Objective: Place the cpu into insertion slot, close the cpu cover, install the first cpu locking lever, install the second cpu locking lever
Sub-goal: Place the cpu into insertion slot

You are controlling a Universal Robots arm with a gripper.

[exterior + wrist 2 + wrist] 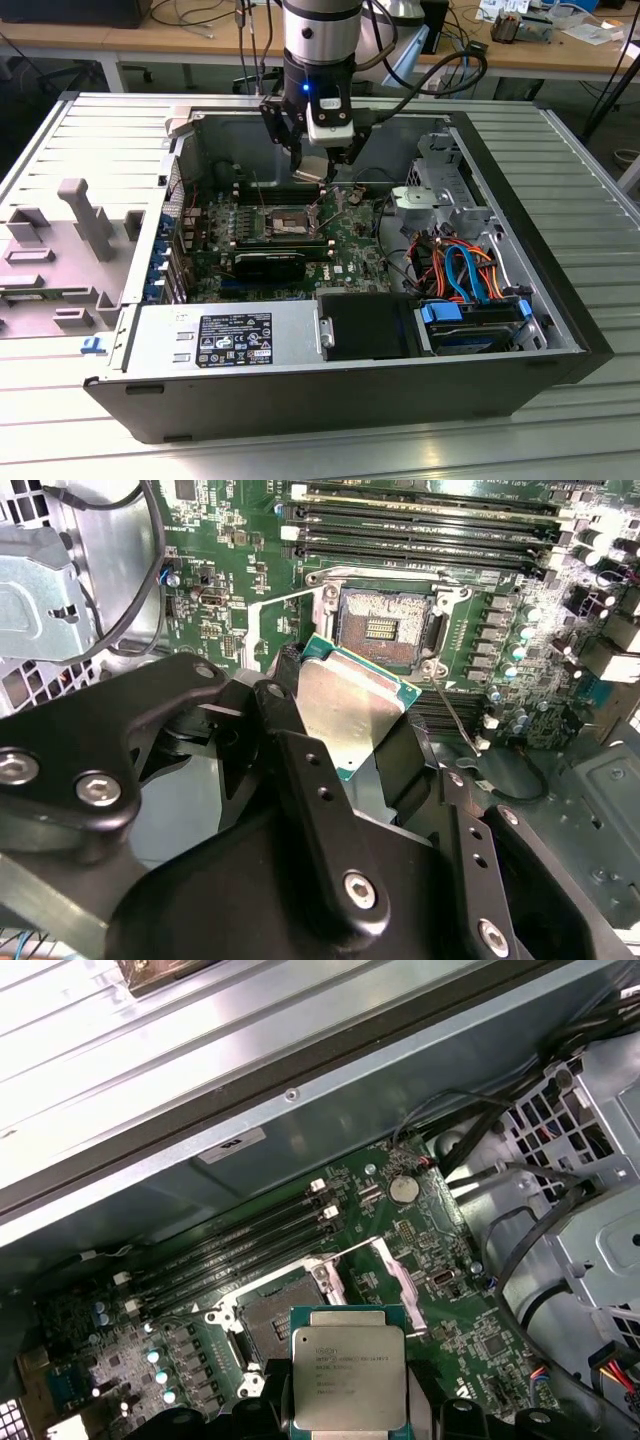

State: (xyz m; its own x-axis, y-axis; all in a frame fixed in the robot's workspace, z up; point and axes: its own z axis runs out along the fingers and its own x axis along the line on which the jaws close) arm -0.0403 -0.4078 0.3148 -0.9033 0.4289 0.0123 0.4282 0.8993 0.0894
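The gripper (342, 725) is clamped on the cpu (355, 700), one finger on each opposite edge, holding it tilted in the air just short of the insertion slot (385, 630). The slot lies bare near the middle of the green board, with the cpu cover (395, 1275) swung up beside it. Memory slots (420, 530) run along its far side toward the case wall. A thin lever rod (455, 720) sticks out close by. The black expansion card (268, 265) and the cable bundle (460, 265) sit clear of the slot.

Silver-and-black arm (320, 35), blue-lit wrist (308, 90), black fingers (315, 800) with silver screws
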